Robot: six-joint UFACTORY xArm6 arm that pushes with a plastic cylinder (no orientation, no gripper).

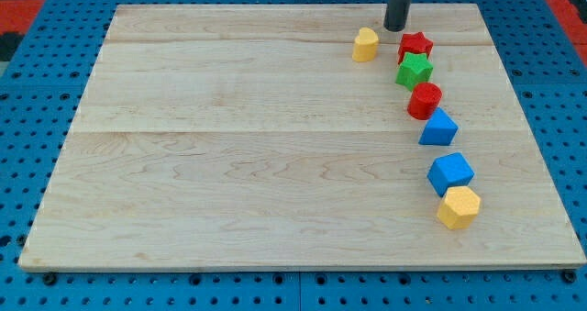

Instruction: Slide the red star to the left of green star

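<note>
Camera view: on a pale wooden tabletop (229,146) set on blue pegboard, the dark rod of the xArm6 comes down from the view's top, and my tip (395,27) stands just above and to the left of the small red star-shaped block (415,45), close by it though contact cannot be made out. This end effector is a bare rod with nothing to open or close, and it holds nothing. The red star sits touching the upper edge of the small green star-shaped block (415,71), at the view's top of it, not to its left. The task therefore appears barely begun: the red star has yet to go around to the green star's left side. A yellow block (366,44) lies left of my tip; a red cylinder (425,101) is just below the green star.
</note>
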